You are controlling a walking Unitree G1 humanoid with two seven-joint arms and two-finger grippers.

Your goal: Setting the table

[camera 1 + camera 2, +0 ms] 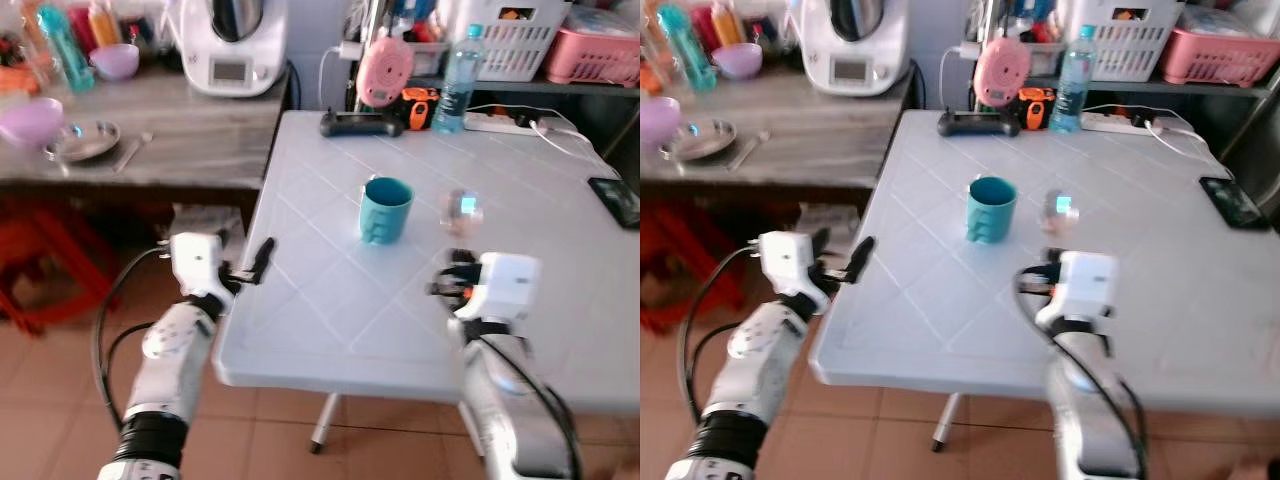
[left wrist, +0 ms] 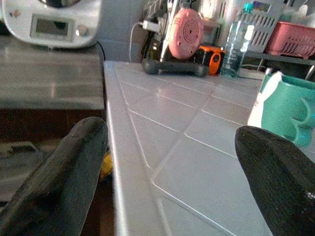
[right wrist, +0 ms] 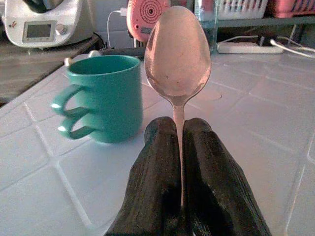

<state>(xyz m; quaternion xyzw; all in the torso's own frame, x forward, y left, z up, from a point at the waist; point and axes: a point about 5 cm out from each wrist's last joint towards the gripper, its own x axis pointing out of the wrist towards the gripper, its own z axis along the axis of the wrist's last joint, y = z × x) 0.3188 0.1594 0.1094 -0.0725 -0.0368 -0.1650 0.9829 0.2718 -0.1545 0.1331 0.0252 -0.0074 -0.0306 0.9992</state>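
Spoon [image 3: 177, 54] in play: the right gripper [image 3: 181, 147] has its two black fingers pinched tight on the handle, bowl sticking up ahead of them, hovering over the white table [image 1: 330, 290] just right of the teal mug [image 1: 386, 209] and a touch nearer the robot. That mug is the only table setting out so far, standing upright near the table's middle. The spoon is not yet down, and I'd judge it goes beside the mug next. Over on the mug's left, the left gripper [image 1: 252, 266] waits at the table's edge, fingers spread wide, holding nothing. More ware sits well left of the mug on the wooden counter [image 1: 200, 140]: a metal plate [image 1: 82, 140] and a purple bowl [image 1: 32, 121], so plenty remains.
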